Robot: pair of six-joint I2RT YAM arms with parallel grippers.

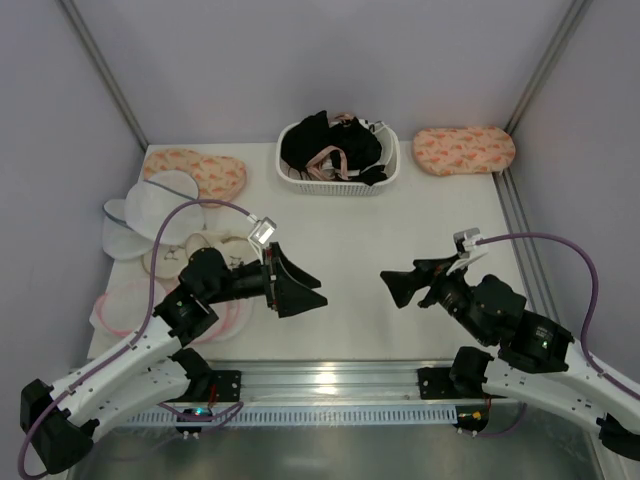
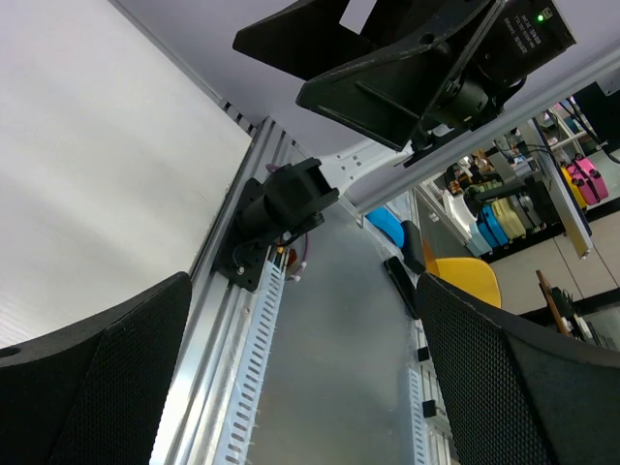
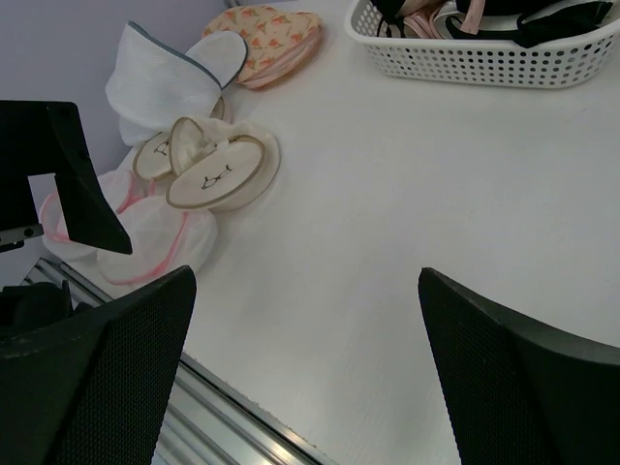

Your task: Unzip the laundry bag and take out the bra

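Two alike peach printed laundry bags lie shut on the table: one at the far right [image 1: 464, 150], one at the far left [image 1: 197, 170], which also shows in the right wrist view [image 3: 271, 29]. No light pink bra shows outside a bag. My left gripper [image 1: 310, 290] is open and empty above the near middle of the table, pointing right; its view [image 2: 305, 387] shows the rail, the right arm's base and gripper, and the room beyond. My right gripper [image 1: 392, 288] is open and empty, pointing left, with bare table between its fingers [image 3: 305, 378]. Both grippers are far from both bags.
A white basket [image 1: 385, 175] with black garments and pinkish straps stands at the far middle, also in the right wrist view [image 3: 504, 58]. White mesh domed bags [image 1: 145, 212] and cream round bags [image 3: 208, 170] with pink-rimmed ones [image 1: 125, 305] crowd the left side.
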